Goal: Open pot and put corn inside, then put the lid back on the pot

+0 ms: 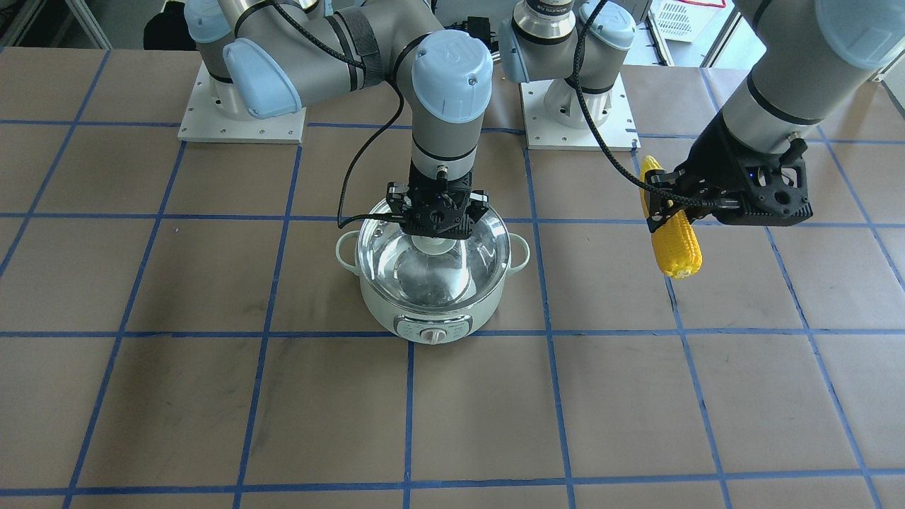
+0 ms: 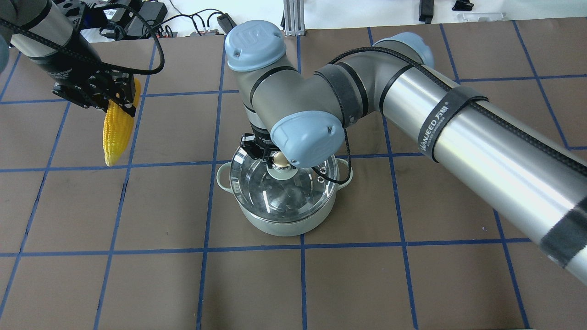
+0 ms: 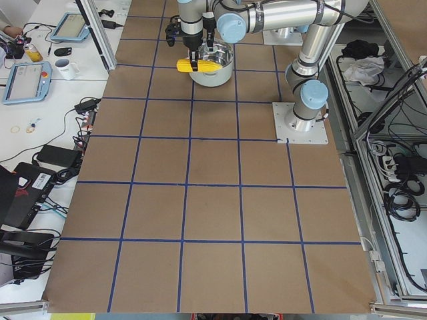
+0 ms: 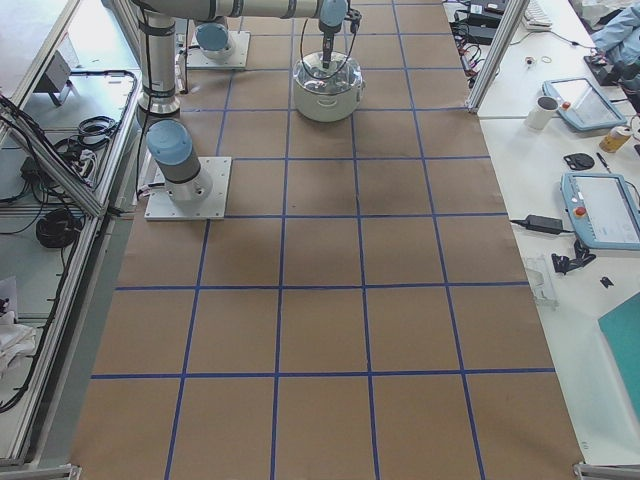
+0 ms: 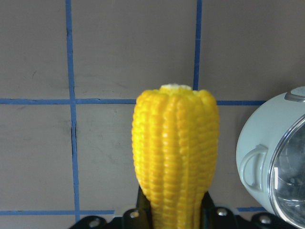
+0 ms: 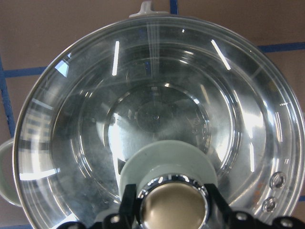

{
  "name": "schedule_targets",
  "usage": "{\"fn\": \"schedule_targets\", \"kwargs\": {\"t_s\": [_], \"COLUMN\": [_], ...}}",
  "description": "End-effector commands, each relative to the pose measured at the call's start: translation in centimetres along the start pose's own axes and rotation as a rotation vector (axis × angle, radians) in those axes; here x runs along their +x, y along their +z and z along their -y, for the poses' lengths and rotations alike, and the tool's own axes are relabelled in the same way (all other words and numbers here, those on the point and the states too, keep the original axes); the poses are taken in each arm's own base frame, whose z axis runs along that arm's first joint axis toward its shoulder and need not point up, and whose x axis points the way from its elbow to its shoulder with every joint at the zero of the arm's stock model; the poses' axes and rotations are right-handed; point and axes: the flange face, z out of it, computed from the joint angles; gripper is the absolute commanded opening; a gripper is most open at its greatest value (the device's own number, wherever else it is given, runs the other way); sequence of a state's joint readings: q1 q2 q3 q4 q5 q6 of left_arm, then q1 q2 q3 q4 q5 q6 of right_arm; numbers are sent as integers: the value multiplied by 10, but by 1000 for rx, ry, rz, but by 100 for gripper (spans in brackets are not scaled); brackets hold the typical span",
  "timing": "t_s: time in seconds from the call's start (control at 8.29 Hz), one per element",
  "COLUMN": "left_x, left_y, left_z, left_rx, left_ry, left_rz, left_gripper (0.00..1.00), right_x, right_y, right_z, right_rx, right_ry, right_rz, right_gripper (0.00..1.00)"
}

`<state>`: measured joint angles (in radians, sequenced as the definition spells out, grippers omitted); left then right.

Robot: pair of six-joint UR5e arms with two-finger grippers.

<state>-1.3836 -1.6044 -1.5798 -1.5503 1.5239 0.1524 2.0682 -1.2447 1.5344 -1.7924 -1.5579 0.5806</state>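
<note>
The mint-green pot (image 1: 431, 322) stands mid-table with the glass lid (image 1: 396, 261) resting on it. My right gripper (image 1: 437, 237) is straight above it. In the right wrist view its fingers (image 6: 128, 202) are closed on both sides of the beige lid knob (image 6: 172, 207). My left gripper (image 1: 668, 201) is shut on the yellow corn (image 1: 676, 244) and holds it above the table, well to the pot's side. In the overhead view the corn (image 2: 117, 130) hangs tip-down at the far left. In the left wrist view the corn (image 5: 175, 152) fills the centre and the pot (image 5: 257, 152) is at the right edge.
The brown table mat (image 1: 212, 410) carries a blue tape grid. The two arm bases (image 1: 244, 120) stand at the table's robot side. My right arm's long forearm (image 2: 481, 137) crosses above the table's right half in the overhead view.
</note>
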Motion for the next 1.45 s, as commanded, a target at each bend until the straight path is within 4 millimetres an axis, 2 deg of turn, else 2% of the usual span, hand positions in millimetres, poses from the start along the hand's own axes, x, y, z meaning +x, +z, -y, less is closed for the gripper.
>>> {"fn": "schedule_targets", "kwargs": {"t_s": [0.0,0.24,0.36,0.72,0.84,0.97,1.33], "left_x": [0,4,19,123,146,162,229], "left_y": [-2,0,6,17,19,21,49], "left_z": [-1,-2,-3,-24,-33,-40,-52], "left_rx": [4,0,-14,-22,-25,-30,-30], "left_ry": [0,3,3,-14,20,20,29], "left_rz": [1,-5,-9,-2,-1,-4,-3], "left_gripper": [0,0,0,0,0,0,0], "right_x": [30,83,114,217,243,253,252], "right_y": [-59,-112,-123,-166,-169,-170,-165], "right_z": [-4,-9,-6,3,9,11,8], "right_rx": [83,119,92,95,86,83,49], "right_ry": [34,30,-9,-17,-19,-28,-33], "right_rz": [40,51,32,28,25,22,25], "right_gripper": [36,34,33,33,33,33,32]}}
